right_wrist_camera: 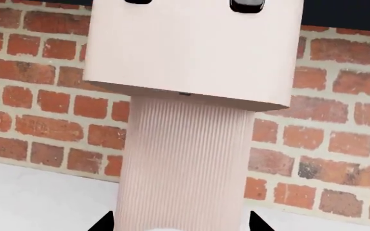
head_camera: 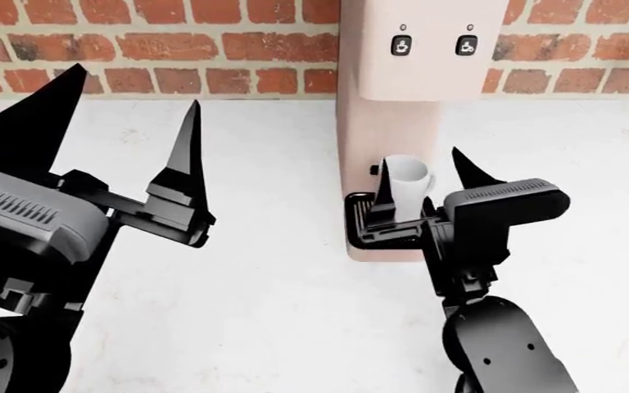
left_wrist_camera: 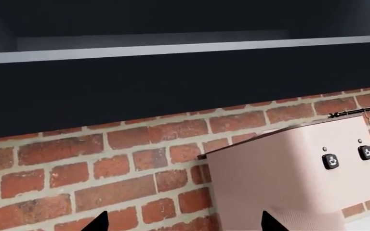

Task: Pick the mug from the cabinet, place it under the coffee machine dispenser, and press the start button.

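Meanwhile, the tall white cylindrical mug [head_camera: 405,187] stands on the pinkish-beige coffee machine's [head_camera: 386,123] black drip tray at one o'clock, between the right gripper's [head_camera: 424,182] spread fingers; left gripper [head_camera: 128,131] splayed, empty. Withdraw straight back before pressing a button.

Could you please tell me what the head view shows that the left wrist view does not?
Only the head view shows the mug on the drip tray and the right gripper around it. Only the left wrist view shows the dark cabinet overhead. Both show the coffee machine, its two black buttons and the brick wall.
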